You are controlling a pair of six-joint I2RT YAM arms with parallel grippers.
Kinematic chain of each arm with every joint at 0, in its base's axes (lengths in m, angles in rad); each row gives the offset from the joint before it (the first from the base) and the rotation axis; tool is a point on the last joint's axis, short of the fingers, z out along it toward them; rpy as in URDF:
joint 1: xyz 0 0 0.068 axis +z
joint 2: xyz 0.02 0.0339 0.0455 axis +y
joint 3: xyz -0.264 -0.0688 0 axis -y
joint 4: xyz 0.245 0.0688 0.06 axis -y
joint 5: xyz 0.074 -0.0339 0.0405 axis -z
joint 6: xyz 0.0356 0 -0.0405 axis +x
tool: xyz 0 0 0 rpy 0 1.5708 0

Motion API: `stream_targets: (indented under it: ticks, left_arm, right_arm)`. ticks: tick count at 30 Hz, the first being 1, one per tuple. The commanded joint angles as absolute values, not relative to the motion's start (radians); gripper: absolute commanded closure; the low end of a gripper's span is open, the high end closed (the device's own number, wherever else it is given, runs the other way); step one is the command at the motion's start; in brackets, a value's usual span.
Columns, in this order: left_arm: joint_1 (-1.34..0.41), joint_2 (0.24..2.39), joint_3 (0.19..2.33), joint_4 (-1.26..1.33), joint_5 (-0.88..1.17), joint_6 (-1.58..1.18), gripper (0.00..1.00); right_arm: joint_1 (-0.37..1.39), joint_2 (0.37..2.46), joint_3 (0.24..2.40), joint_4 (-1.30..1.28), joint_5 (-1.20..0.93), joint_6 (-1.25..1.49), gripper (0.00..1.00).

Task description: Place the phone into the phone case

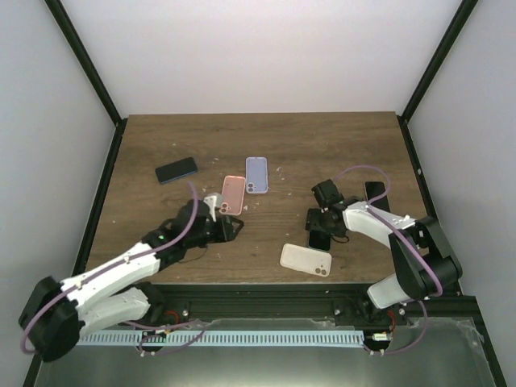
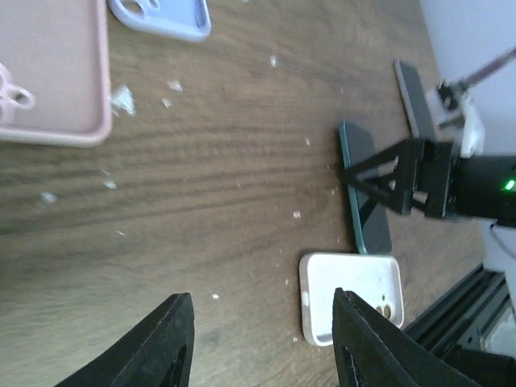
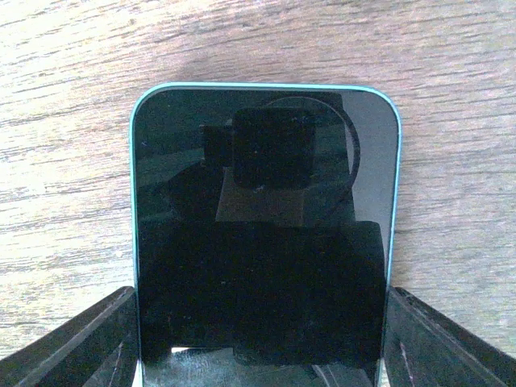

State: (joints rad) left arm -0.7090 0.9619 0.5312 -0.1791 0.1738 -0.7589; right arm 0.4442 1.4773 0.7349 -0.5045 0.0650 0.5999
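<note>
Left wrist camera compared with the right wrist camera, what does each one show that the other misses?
Only the left wrist: the pink case, the lavender case, the white case, a second dark phone, and the left arm's jaws, open. Only the right wrist: the glossy screen of the teal-edged phone head-on, mirroring the camera, with the right arm's jaws against both long edges. Both: that teal-edged phone and the wooden table.

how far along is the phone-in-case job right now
Done: nothing seated yet; the white case lies apart from the phone. In hand: the right gripper clamps the teal phone by its edges. Still to do: carry it to a case and press it in. The left gripper is open, empty.
</note>
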Motion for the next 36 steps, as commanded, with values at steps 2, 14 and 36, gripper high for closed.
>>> stream_targets:
  ticks: [2, 14, 36]
  left_arm:
    - [-0.894, 1.117, 0.589, -0.049, -0.014, -0.863, 0.54]
    - [-1.064, 1.555, 0.784, 0.055, -0.016, -0.847, 0.62]
    - [-1.15, 1.749, 0.859, -0.039, -0.069, -0.8, 0.69]
  right_arm:
    - [0.451, 1.461, 0.706, -0.531, 0.06, 0.621, 0.37]
    - [0.431, 1.519, 0.737, -0.514, 0.099, 0.58, 0.37]
    - [0.38, 1.477, 0.73, -0.511, 0.056, 0.54, 0.38]
